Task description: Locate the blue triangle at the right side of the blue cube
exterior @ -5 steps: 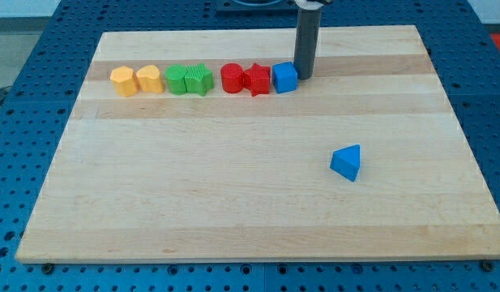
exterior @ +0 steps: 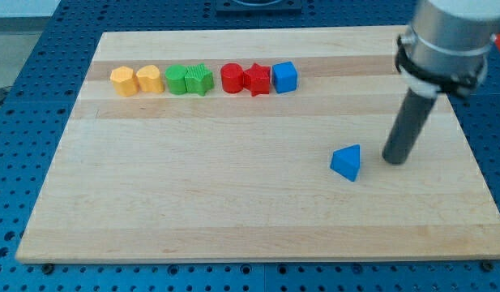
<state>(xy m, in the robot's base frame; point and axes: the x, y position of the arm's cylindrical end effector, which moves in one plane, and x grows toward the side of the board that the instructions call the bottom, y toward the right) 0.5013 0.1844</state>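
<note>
Camera view shows the blue triangle (exterior: pixel 347 162) lying right of the board's centre, well apart from the blue cube (exterior: pixel 284 77), which ends the row of blocks along the upper left of the frame. My tip (exterior: pixel 394 161), a bare rod grasping nothing, stands just to the triangle's right without touching it.

- The blue triangle (exterior: pixel 347 162) is a small solid wedge lying on the wooden board, its point turned toward the view's left. It sits in the right half, nearer the right edge than the left, roughly midway between the top and bottom edges.
- The blue cube (exterior: pixel 284 77) stands flat near the top edge, right of centre, well apart from the triangle, up and to the view's left of it.
</note>
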